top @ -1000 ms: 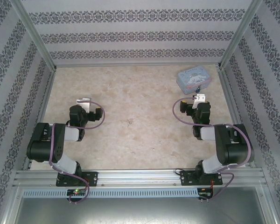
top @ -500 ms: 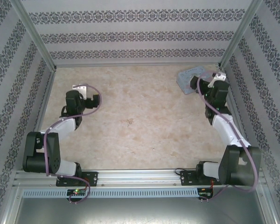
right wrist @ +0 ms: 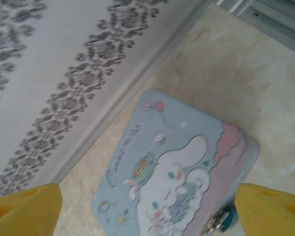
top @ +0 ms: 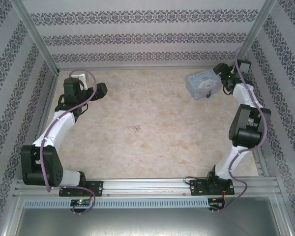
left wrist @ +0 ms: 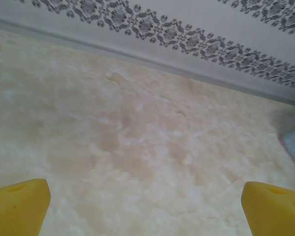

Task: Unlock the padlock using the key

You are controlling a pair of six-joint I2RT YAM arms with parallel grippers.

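An opening approach is judged in hand: the right pincer [right wrist: 147, 209], spread and empty, is held above the cartoon tin box [right wrist: 162, 147] whose front clasp carries the tiny blue padlock [right wrist: 225, 220], the left pincer [left wrist: 146, 206] is likewise spread, and next the key must be pinched

Pale blue cartoon-printed tin box [top: 202, 84] at far right of bench [top: 152, 147], printed lid face up, near back wall [top: 137, 37]. Walls papered with grey damask bands. Small dark mark [top: 136, 129] mid-bench.
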